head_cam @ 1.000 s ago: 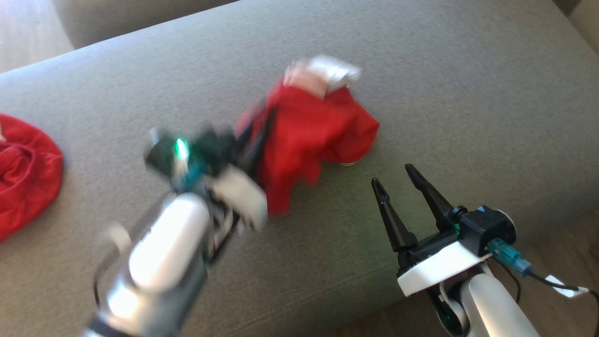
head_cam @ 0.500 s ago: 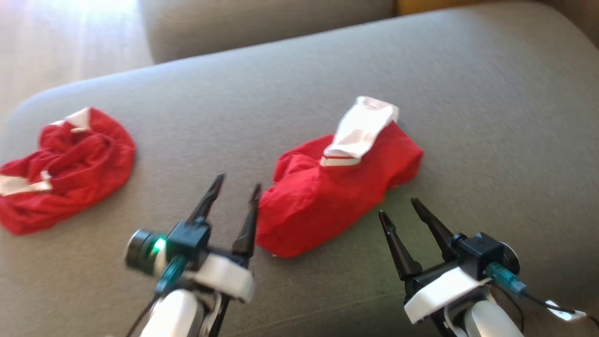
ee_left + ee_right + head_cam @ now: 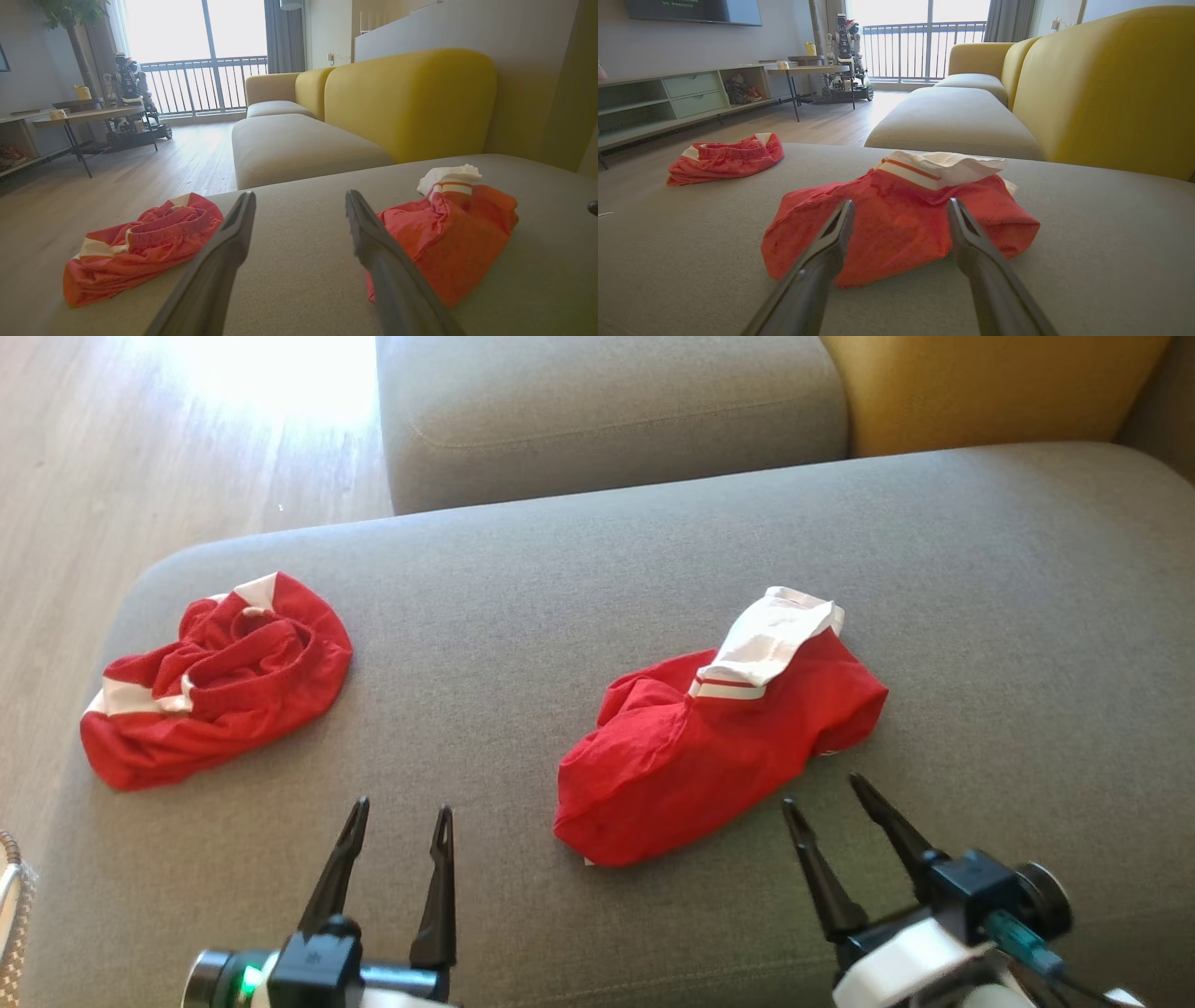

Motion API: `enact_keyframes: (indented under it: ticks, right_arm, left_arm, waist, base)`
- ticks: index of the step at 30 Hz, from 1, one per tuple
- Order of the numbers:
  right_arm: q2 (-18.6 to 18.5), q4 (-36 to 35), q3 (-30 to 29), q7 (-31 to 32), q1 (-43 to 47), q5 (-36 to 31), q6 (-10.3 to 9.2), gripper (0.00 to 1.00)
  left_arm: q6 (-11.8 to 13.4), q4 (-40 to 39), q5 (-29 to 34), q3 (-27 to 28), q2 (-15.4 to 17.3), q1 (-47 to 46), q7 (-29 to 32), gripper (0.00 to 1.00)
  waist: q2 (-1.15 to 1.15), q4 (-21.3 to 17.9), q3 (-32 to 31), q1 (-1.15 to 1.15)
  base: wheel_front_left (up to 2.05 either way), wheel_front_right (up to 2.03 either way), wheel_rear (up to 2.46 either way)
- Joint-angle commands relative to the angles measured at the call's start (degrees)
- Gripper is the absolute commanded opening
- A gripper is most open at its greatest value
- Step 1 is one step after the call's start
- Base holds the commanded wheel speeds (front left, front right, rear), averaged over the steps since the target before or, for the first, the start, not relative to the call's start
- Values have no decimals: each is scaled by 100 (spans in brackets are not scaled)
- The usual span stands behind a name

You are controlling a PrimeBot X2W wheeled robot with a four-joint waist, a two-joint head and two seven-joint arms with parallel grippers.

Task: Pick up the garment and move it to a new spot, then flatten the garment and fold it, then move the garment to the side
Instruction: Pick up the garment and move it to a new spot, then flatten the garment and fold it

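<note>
Though it lies crumpled rather than flat, the garment [image 3: 709,756] has a clear long axis. It is a red heap in the middle of the grey seat [image 3: 523,616], running from a near end on the robot's left to a far end on its right, with a white band [image 3: 770,639] folded over the far part. The right pincer [image 3: 822,791] is the nearer one, fingers apart and empty, tips just short of the garment's near-right edge and not touching it. In its own wrist view the garment sits straight ahead between the fingers. The left pincer [image 3: 403,805], also apart and holding nothing, hangs off the near-left end with bare seat between. From its wrist the garment falls to the right of its fingers. Flattening probably wants one pincer at each end: the right can go straight forward, while the left must first swing right. A second garment [image 3: 219,686] lies well apart near the seat's left edge.
</note>
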Motion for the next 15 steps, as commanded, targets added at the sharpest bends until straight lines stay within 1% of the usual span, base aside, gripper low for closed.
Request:
enact_keyframes:
  ticks: [1, 5, 10, 15]
  right_arm:
    - [4, -238, -22, -14, -44, -15, -2, 100]
    - [4, -225, -157, -14, 125, 96, -2, 100]
    - [4, -248, -226, -14, 87, 154, -2, 100]
    - [4, -294, -241, -14, 54, 144, -2, 100]
  left_arm:
    - [69, -295, 58, 249, -65, -112, -33, 100]
    - [87, -321, 106, 246, -106, 39, -33, 100]
    - [65, -309, 137, 271, -122, 1, -33, 100]
    - [163, -269, 142, 391, -149, 3, -34, 100]
  waist:
    - [0, 32, -9, 0]
    - [0, 58, -8, 0]
    - [0, 51, 17, 0]
    - [0, 28, 20, 0]
  base:
    - [0, 0, 0]
    - [0, 0, 0]
    - [0, 0, 0]
    - [0, 0, 0]
